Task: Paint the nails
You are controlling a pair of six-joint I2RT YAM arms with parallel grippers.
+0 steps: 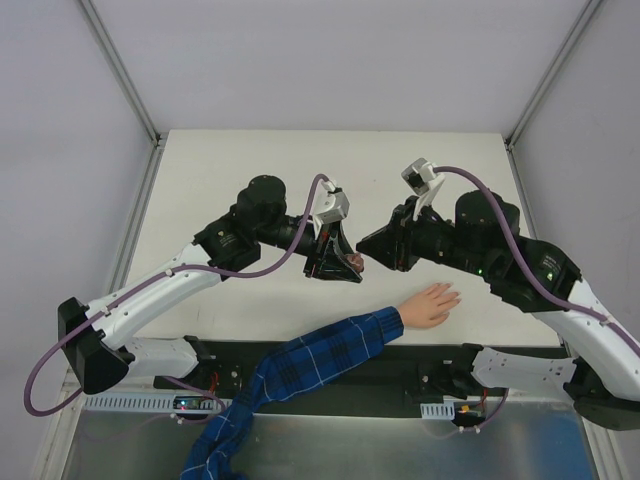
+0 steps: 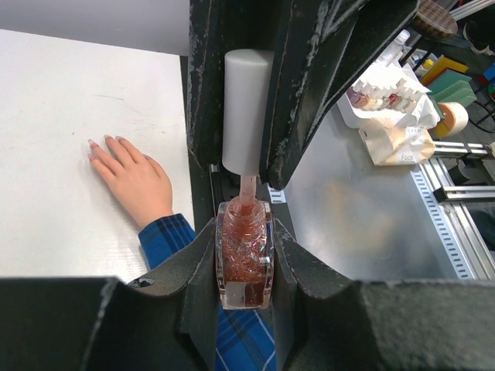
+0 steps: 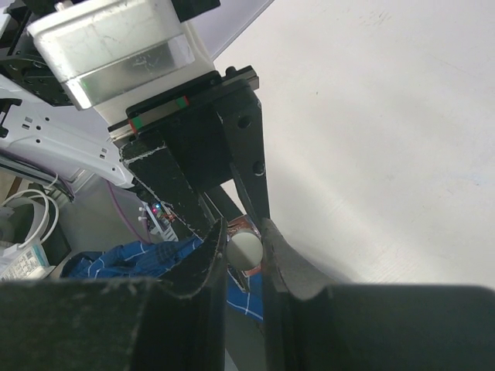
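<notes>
Nearest the bases, a blue-and-white plaid sleeve [image 1: 300, 365] runs in from the near-left edge and angles toward the right. The hand [image 1: 432, 304] at its end lies palm down on the white table [image 1: 250, 170], fingers stretched out and slightly spread. The nails [image 2: 92, 144] are just pale tips in the left wrist view, fairly long but too small in the picture to tell if there's any polish on them.

A bit farther in and left of the hand, both arms bend inward so their pincers meet nose to nose over the middle of the table. The left arm [image 1: 180, 275] reaches in from the near left, and the left gripper [image 2: 244, 229] is clamped around a small glass bottle of glittery reddish polish [image 2: 244, 267], holding it upright. The right arm [image 1: 520, 265] comes in from the near right, and the right gripper [image 3: 244, 234] is pinched on the bottle's white cap [image 2: 247, 108]. The cap sits above the neck, with a pinkish brush stem [image 2: 247, 189] showing between them.
</notes>
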